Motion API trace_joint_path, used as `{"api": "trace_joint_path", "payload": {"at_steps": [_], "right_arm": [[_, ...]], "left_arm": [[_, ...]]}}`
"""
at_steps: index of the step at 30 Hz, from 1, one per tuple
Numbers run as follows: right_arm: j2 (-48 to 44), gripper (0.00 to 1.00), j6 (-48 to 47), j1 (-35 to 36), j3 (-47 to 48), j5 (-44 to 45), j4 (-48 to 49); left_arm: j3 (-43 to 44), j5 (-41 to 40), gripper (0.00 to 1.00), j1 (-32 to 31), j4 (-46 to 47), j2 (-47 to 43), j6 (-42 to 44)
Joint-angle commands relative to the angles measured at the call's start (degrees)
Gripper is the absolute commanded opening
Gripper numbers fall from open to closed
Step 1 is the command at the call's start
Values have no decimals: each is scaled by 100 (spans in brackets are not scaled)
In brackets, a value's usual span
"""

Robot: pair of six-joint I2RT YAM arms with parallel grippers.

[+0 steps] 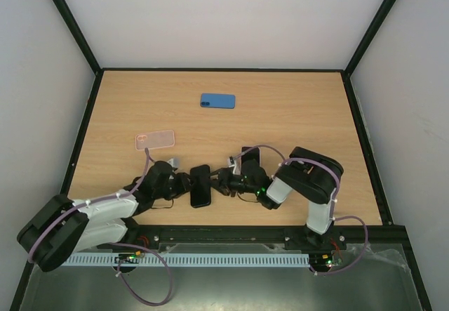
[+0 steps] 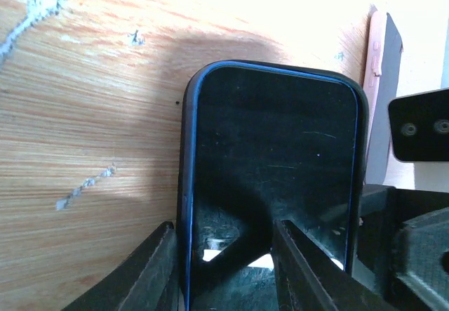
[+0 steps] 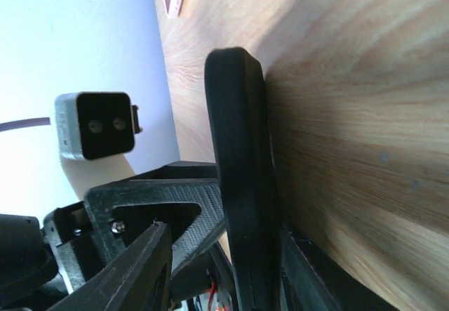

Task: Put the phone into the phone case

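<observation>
Starting at the left, the left gripper (image 1: 186,182) meets the left side of the black-screened rectangular phone (image 1: 200,185). The phone sits screen-up over the light wooden table (image 1: 302,114), close to the front edge and between the two arms. Whether it rests on the wood cannot be told.

In the left wrist view a thin blue rim runs round the screen, and a black outer shell (image 2: 364,156) surrounds that rim. The left fingers (image 2: 151,272) stand partly apart. One sits just outside a side edge of the phone and the other is in front of the screen, so nothing is clamped between them.

Behind and left of the phone, well apart from it, lies a translucent pink phone case (image 1: 154,140). Farther behind the phone lies a solid blue phone case (image 1: 217,100).

Right of the phone, the right gripper (image 1: 223,181) meets its opposite side. The jaws are partly open astride the phone's thickness. One finger (image 3: 137,269) stands clear of the phone with a gap showing, and the other is on the table side.

Behind and right of the phone, near the right gripper, rests a dark flat device with a pink edge (image 1: 250,155).
</observation>
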Motion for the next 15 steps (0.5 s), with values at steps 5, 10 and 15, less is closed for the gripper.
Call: {"api": "trace_joint_path", "payload": {"at_steps": [5, 10, 15], "right_arm": [[167, 31, -217, 119, 220, -176, 75], [40, 22, -654, 112, 298, 38, -582], [-64, 12, -808, -83, 166, -57, -541]], "left_arm": [[-60, 317, 36, 20, 113, -138, 12], [-76, 311, 38, 20, 69, -205, -62], [-113, 539, 48, 80, 159, -481, -149]]}}
